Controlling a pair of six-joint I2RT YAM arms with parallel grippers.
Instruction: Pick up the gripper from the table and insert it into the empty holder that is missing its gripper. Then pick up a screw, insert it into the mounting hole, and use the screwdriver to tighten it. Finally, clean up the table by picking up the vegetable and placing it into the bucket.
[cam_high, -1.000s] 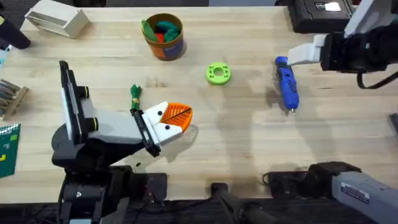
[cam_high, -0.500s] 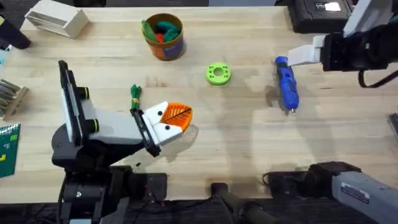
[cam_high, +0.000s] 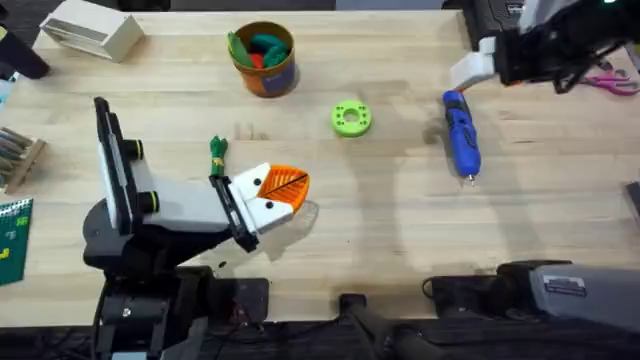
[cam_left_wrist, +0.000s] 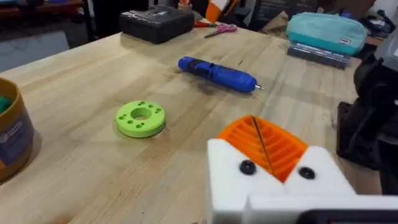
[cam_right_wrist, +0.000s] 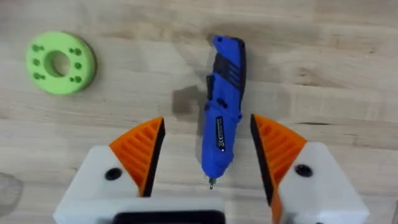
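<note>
The blue screwdriver (cam_high: 461, 133) (cam_right_wrist: 221, 118) lies on the table at right, silver tip toward the near edge. My right gripper (cam_high: 470, 72) (cam_right_wrist: 207, 124) hovers open over it, one orange pad on each side, not touching. My left gripper (cam_high: 290, 190) (cam_left_wrist: 261, 134) is shut, resting low near the table's middle. Its orange ribbed pads press together in the white holder (cam_left_wrist: 273, 186), which shows two dark screw heads (cam_left_wrist: 247, 167). The dark-green vegetable (cam_high: 217, 152) lies just beyond the left gripper's white body. The orange bucket (cam_high: 263, 60) (cam_left_wrist: 12, 137) stands at the back with toy items inside.
A bright green ring disc (cam_high: 350, 118) (cam_left_wrist: 140, 118) (cam_right_wrist: 60, 62) lies between bucket and screwdriver. A white box (cam_high: 90, 30) sits at the back left. A black case (cam_high: 500, 30) (cam_left_wrist: 155, 22) and scissors (cam_left_wrist: 217, 28) are at the back right.
My right gripper has moved toward the back of the table and slightly left, over the screwdriver's far end. The screwdriver, the left arm and the other things have not moved.
</note>
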